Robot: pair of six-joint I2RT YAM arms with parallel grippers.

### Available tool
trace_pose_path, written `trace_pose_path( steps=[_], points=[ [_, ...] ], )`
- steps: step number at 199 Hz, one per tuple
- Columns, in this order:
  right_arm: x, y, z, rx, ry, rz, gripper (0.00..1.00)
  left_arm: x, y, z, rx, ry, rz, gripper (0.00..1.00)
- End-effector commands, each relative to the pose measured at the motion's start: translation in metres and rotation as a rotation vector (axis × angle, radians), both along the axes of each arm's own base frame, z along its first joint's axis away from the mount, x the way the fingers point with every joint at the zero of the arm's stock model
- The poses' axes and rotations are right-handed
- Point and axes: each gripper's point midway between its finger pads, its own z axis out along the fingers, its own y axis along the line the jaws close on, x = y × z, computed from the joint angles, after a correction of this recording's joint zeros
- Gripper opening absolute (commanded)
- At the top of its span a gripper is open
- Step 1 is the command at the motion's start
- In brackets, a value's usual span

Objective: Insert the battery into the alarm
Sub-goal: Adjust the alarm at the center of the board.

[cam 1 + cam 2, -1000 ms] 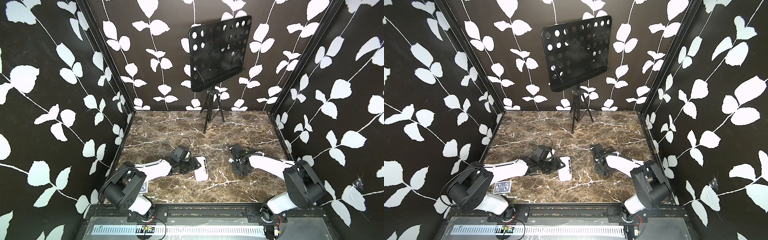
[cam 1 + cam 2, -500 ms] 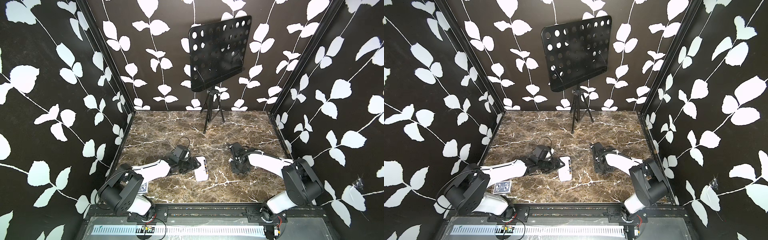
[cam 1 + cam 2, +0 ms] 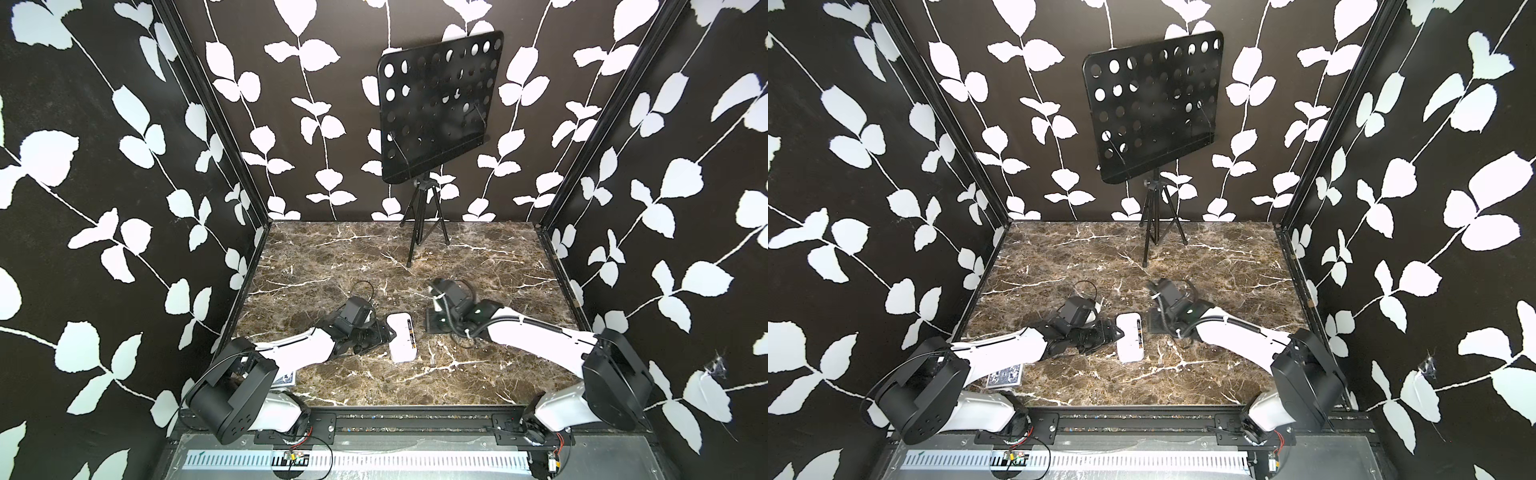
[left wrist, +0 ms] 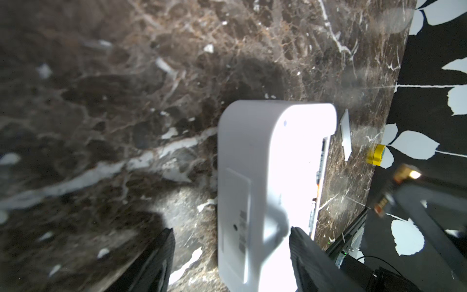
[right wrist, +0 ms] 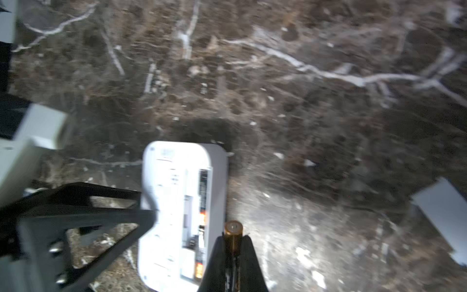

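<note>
The white alarm (image 3: 401,343) (image 3: 1130,342) lies face down on the marble table, its back compartment uncovered. Two batteries lie end to end in that compartment. My right gripper (image 5: 233,237) (image 3: 434,324) is shut on a third battery (image 5: 233,228), whose copper end sticks out past the fingertips just beside the alarm's (image 5: 177,202) right edge. My left gripper (image 4: 231,252) (image 3: 384,332) is open at the alarm's (image 4: 265,177) left side. One finger (image 4: 308,260) is close against the alarm and the other finger (image 4: 156,260) stands apart from it.
A white cover plate (image 4: 345,134) (image 5: 444,215) lies flat on the table to the alarm's right. A blue-patterned card box (image 3: 284,379) (image 3: 1005,376) sits under the left arm at the front left. A black music stand (image 3: 436,112) rises at the back.
My right gripper has tightened on the battery and moved left, closer to the alarm. The left gripper and the alarm have stayed put.
</note>
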Motion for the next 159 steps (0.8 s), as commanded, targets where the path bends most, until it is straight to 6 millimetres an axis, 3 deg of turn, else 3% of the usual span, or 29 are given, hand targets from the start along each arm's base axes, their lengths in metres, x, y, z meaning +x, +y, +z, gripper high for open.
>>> trace_pose_path(
  steps=[1,33,70,116,123,159],
  points=[
    [0.01,0.028,0.011,0.061,-0.086,-0.03,0.08,-0.003,0.001,0.003,-0.007,-0.007,0.013,0.73],
    [0.003,0.041,0.005,0.045,-0.124,-0.02,0.08,-0.005,0.002,0.002,0.0,-0.002,0.01,0.73],
    [0.002,0.034,-0.012,-0.02,-0.141,-0.055,0.09,-0.006,0.002,0.001,0.003,0.001,0.008,0.72],
    [0.005,0.03,-0.012,-0.054,-0.18,-0.079,0.11,-0.007,0.002,-0.001,0.01,0.006,0.004,0.72],
    [0.005,0.029,-0.025,-0.078,-0.164,-0.078,0.11,-0.007,0.001,-0.001,0.008,0.007,0.001,0.72],
    [0.003,0.035,-0.033,-0.082,-0.152,-0.069,0.12,-0.008,0.002,-0.003,0.01,0.01,0.0,0.72]
  ],
)
